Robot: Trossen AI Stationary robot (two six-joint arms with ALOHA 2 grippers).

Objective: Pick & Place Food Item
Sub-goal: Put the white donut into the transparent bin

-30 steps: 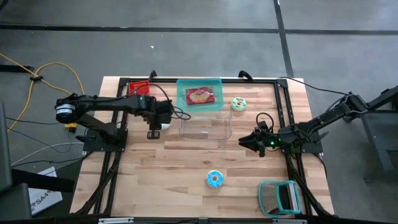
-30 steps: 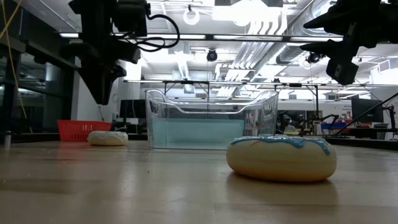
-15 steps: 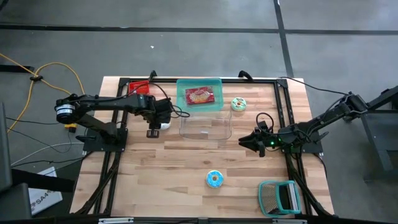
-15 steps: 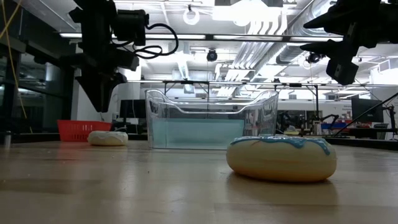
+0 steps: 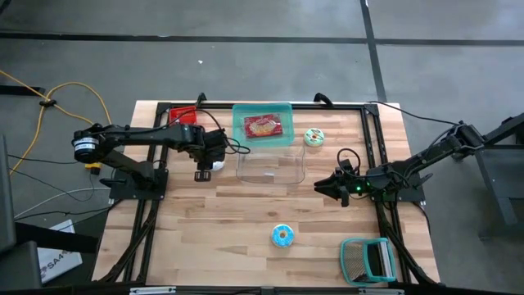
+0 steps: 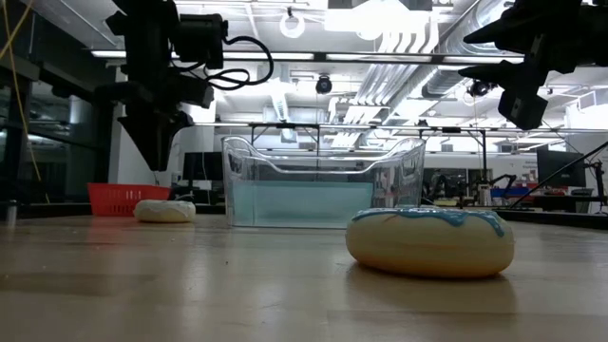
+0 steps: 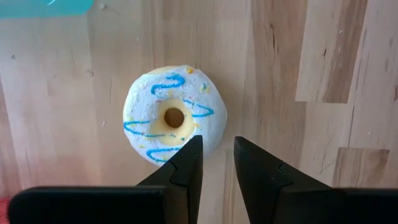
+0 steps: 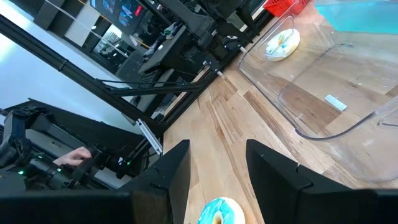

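A white donut with blue stripes [image 7: 173, 114] lies flat on the wooden table, left of a clear plastic bin [image 5: 270, 168]; the low view shows the donut [image 6: 164, 211] too. My left gripper [image 7: 217, 142] hangs just above it, pointing down. Its fingers are a narrow gap apart with nothing between them, and their tips are over the donut's near rim. In the low view my left gripper [image 6: 157, 161] is clear of the donut. My right gripper [image 5: 321, 188] waits open at the table's right, holding nothing.
A teal tray [image 5: 262, 124] with a red food pack sits behind the bin. A green-iced donut [image 5: 314, 137] lies to the tray's right. A blue-iced donut [image 5: 282, 236] lies near the front. A red basket [image 5: 182, 116] stands far left, a teal rack [image 5: 368, 260] front right.
My left gripper has sunk a little toward the white donut and has kept still since. Its finger gap looks the same. The donut and my right arm have not moved.
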